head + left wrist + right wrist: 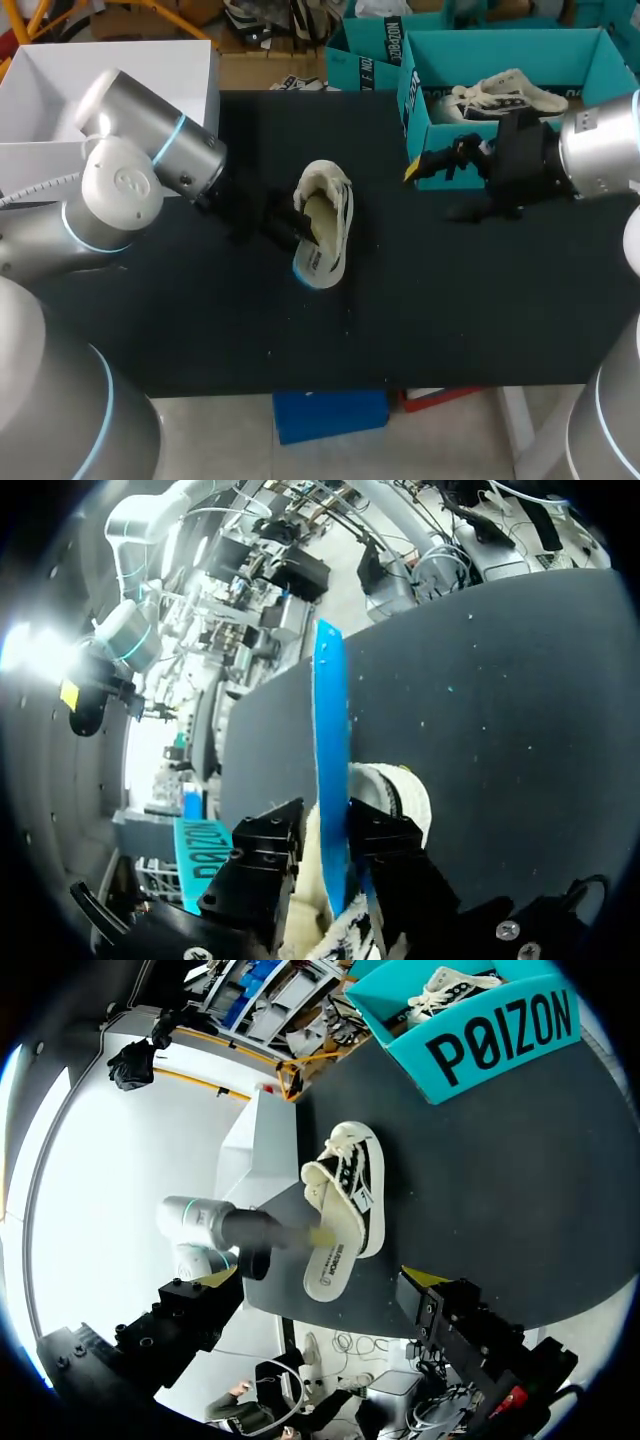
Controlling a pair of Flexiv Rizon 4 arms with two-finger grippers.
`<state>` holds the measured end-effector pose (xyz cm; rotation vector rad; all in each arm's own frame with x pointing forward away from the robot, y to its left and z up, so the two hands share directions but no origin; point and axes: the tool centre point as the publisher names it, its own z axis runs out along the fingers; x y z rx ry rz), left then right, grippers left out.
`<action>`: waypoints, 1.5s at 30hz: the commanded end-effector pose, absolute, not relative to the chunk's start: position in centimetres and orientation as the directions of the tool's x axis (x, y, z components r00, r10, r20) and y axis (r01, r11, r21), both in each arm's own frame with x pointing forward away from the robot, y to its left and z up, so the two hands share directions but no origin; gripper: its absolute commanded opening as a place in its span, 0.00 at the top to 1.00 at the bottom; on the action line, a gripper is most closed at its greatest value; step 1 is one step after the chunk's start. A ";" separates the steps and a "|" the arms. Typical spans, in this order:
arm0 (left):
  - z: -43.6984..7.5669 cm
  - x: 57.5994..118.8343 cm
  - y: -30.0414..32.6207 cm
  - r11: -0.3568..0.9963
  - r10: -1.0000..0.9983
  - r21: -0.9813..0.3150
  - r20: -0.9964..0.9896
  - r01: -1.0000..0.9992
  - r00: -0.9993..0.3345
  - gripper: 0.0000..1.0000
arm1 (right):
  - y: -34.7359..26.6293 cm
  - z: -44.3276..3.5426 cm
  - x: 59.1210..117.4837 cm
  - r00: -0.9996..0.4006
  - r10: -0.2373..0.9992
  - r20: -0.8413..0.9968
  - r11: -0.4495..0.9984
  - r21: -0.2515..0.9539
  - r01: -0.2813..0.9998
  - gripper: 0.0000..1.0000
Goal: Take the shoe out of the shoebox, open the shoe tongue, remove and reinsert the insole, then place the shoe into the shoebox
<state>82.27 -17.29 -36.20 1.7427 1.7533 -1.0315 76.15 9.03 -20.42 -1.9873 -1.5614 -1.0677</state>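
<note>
- The shoe (pixel 338 205) is out on the black table (pixel 450 300), pretty much dead centre, well clear of every edge. It's upright on its sole, with the opening facing up.
- Looks-wise it's a cream low-top sneaker with dark panels along the side, pale laces and a chunky off-white sole. The inside looks cream and kinda fuzzy.
- The insole (pixel 330 730) is partway out of the shoe. It's pale on one face and bright blue on the other. In the left wrist view you see it edge-on as a long blue strip sticking out past the fingers.
- The left gripper (pixel 322 830) is right at the shoe's opening. Its two black fingers are pinched on the insole, one on each side.
- The right gripper (pixel 320 1278) hangs over the table toward the right edge, near the front wall of the shoebox. Its fingers are spread wide with nothing between them.
- The teal shoebox (pixel 520 45) sits at the far right corner, lid off, with a second cream shoe (pixel 500 95) lying inside.
- A white box (pixel 120 70) is over at the far left corner, behind the left arm.
</note>
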 end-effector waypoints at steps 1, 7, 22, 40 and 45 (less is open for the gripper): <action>-36.2 82.2 -17.4 -0.086 0.644 -0.189 -0.760 0.978 -0.091 1.00 | 9.1 -20.5 76.2 0.087 0.642 0.762 -0.300 0.146 0.943 0.00; -36.3 82.5 -17.3 -0.088 0.654 -0.182 -0.752 0.979 -0.080 1.00 | 9.1 -20.5 76.2 0.087 0.642 0.762 -0.300 0.146 0.943 0.00; -37.2 84.9 -18.2 -0.051 0.650 -0.156 -0.755 0.986 -0.086 1.00 | 9.1 -20.5 76.2 0.087 0.642 0.762 -0.300 0.146 0.943 0.00; -37.9 87.1 -18.4 0.002 0.647 -0.157 -0.753 0.988 -0.121 0.62 | 9.1 -20.5 76.2 0.087 0.642 0.762 -0.300 0.146 0.943 0.00; -37.1 85.9 -18.0 -0.018 0.635 -0.164 -0.764 0.986 -0.115 0.36 | 9.1 -20.5 76.2 0.087 0.642 0.762 -0.300 0.146 0.943 0.00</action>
